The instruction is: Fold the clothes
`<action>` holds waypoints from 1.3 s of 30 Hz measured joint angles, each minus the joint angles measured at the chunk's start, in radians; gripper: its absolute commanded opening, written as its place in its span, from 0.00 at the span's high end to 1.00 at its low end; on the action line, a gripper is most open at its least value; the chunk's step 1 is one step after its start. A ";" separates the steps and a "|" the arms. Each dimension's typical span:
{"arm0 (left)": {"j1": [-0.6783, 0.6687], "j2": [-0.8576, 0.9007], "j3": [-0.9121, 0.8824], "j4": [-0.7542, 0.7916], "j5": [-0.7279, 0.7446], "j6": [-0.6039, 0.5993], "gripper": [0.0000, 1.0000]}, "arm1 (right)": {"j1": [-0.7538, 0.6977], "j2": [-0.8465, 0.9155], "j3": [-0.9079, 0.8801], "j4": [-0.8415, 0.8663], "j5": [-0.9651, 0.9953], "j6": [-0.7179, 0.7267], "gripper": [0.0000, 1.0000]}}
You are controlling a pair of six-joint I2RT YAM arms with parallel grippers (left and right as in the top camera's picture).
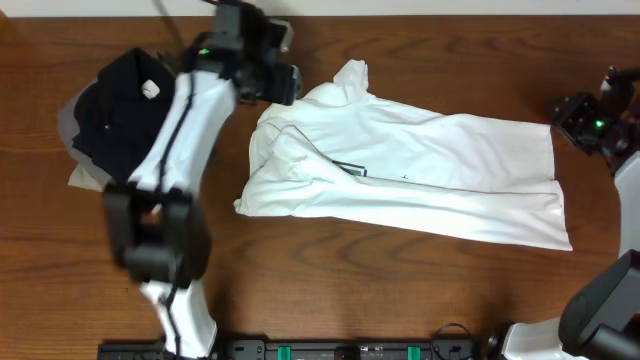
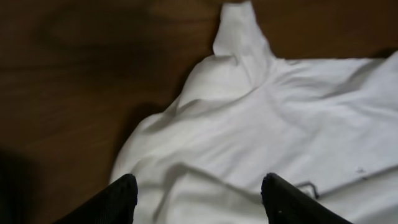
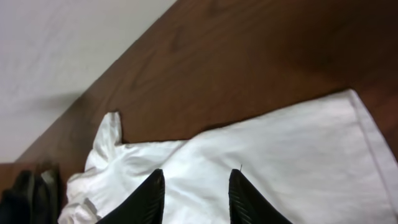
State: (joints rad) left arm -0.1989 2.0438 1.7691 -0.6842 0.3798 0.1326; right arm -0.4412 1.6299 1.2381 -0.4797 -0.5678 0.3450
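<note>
Now: shirt (image 1: 420,170) lies rumpled on the desk (image 1: 400,290); left gripper (image 2: 196,186), right gripper (image 3: 193,186) both open, empty.
Grab the bunched end and you may pinch extra layers, dragging the fold crooked.

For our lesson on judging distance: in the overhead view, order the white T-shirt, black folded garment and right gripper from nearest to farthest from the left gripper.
1. white T-shirt, right beside the left gripper.
2. black folded garment, at the table's left end.
3. right gripper, at the far right end.
</note>
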 measured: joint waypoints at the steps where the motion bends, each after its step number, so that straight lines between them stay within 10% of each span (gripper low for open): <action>1: -0.006 0.053 0.021 0.021 0.009 0.003 0.34 | 0.013 0.000 0.000 -0.006 0.002 -0.013 0.67; 25: -0.053 0.384 0.069 0.530 0.040 0.025 0.44 | 0.099 0.000 0.001 -0.239 0.074 -0.100 0.78; 29: -0.053 0.389 0.070 0.497 0.039 0.022 0.57 | 0.099 0.000 0.001 -0.256 0.095 -0.105 0.80; 33: -0.053 0.389 0.072 0.428 0.040 0.021 0.94 | 0.099 0.000 0.001 -0.258 0.108 -0.109 0.81; 39: -0.054 0.385 0.088 0.348 0.041 0.032 0.94 | 0.099 0.000 0.001 -0.261 0.116 -0.111 0.82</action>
State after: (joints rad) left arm -0.2527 2.4290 1.8572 -0.3367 0.4210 0.1650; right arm -0.3424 1.6299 1.2388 -0.7410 -0.4519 0.2337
